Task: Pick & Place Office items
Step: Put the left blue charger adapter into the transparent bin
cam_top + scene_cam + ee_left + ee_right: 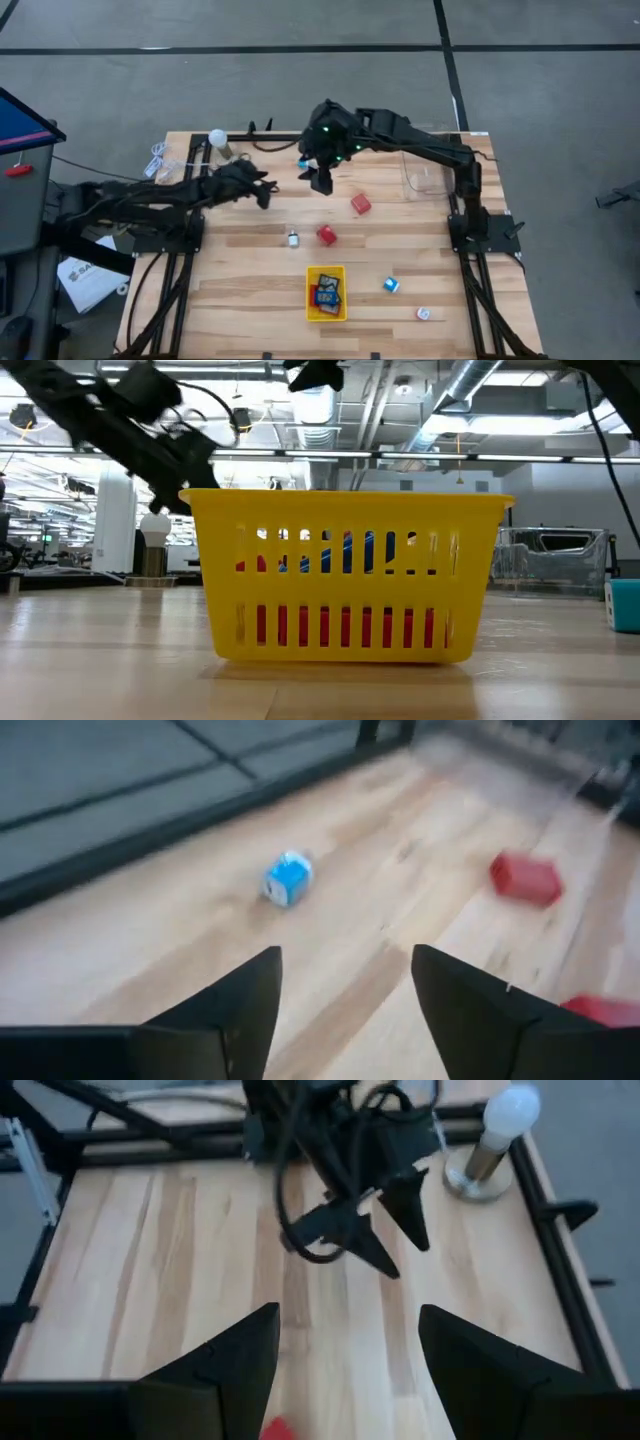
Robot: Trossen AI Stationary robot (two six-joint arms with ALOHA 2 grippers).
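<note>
Both grippers hang empty above the tabletop (pixel 250 260).
Left gripper (pixel 345 990) fingers spread, nothing between them; right gripper (pixel 350 1350) likewise spread, touching nothing.

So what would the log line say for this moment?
left gripper: open, empty, above table near blue block | right gripper: open, empty, raised | yellow tray: holds some items | red blocks: loose

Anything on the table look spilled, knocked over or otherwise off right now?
Nothing stands out. The yellow tray sits square and upright with some pieces inside. The loose office items, such as the red blocks and the blue-and-white piece, lie scattered on the table, none visibly damaged. The white ball on its stand is upright.
</note>
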